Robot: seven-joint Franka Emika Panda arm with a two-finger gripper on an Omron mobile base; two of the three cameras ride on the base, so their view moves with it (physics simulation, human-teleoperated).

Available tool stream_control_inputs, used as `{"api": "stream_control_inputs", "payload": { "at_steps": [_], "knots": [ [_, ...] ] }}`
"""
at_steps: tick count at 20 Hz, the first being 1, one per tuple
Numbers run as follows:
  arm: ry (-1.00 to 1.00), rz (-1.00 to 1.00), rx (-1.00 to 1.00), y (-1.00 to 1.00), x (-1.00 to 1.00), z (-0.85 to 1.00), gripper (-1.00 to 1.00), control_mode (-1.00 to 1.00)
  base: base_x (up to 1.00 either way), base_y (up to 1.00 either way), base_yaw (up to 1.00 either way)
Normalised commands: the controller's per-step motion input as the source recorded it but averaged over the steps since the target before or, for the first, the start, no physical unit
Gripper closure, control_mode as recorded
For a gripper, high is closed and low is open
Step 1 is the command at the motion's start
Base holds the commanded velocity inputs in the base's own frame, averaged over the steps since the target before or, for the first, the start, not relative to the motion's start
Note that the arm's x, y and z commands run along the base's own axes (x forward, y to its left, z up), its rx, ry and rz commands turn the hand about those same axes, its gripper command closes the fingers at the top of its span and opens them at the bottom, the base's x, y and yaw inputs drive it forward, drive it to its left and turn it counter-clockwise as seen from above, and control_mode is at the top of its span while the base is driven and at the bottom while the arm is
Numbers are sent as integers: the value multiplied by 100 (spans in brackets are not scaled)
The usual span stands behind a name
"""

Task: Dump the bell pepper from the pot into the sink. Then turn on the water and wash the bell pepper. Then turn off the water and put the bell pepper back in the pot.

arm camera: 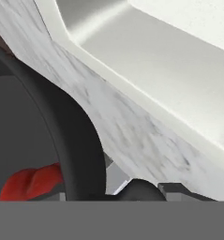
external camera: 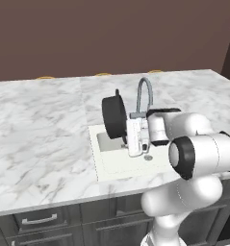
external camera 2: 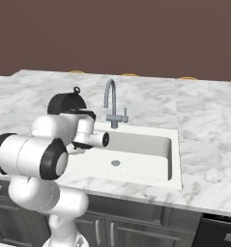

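Observation:
The black pot (external camera: 114, 116) hangs tipped on its side over the left end of the white sink (external camera: 120, 163). My gripper (external camera: 125, 140) is shut on the pot's lower rim, just right of it. In the hand view the pot's dark rim (arm camera: 80, 140) curves past close by, and the red bell pepper (arm camera: 31, 182) lies inside against the pot wall. Beyond the rim lie the marble edge (arm camera: 132, 136) and the sink's white basin (arm camera: 188, 61). From the right base view the pot (external camera 2: 66, 102) shows above my forearm, left of the sink (external camera 2: 141, 157).
A curved grey faucet (external camera: 144, 96) stands behind the sink, close to my hand and the pot; its handle (external camera 2: 122, 116) points straight up. A small round drain (external camera 2: 116, 163) sits in the basin floor. Marble counter (external camera: 39, 129) spreads wide on both sides.

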Motion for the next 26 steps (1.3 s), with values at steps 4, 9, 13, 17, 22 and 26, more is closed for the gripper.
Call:
{"api": "stream_control_inputs", "payload": {
  "at_steps": [4,9,13,17,22,26],
  "knots": [
    [17,0,3,0,23,0,100,-100,0,0,0],
    [18,0,6,0,11,0,100,-100,0,0,0],
    [21,0,12,0,0,0,100,-100,0,0,0],
    [22,0,17,0,0,0,100,-100,0,0,0],
    [19,0,18,0,4,0,100,-100,0,0,0],
    [18,0,15,0,13,0,100,-100,0,0,0]
  ]
}}
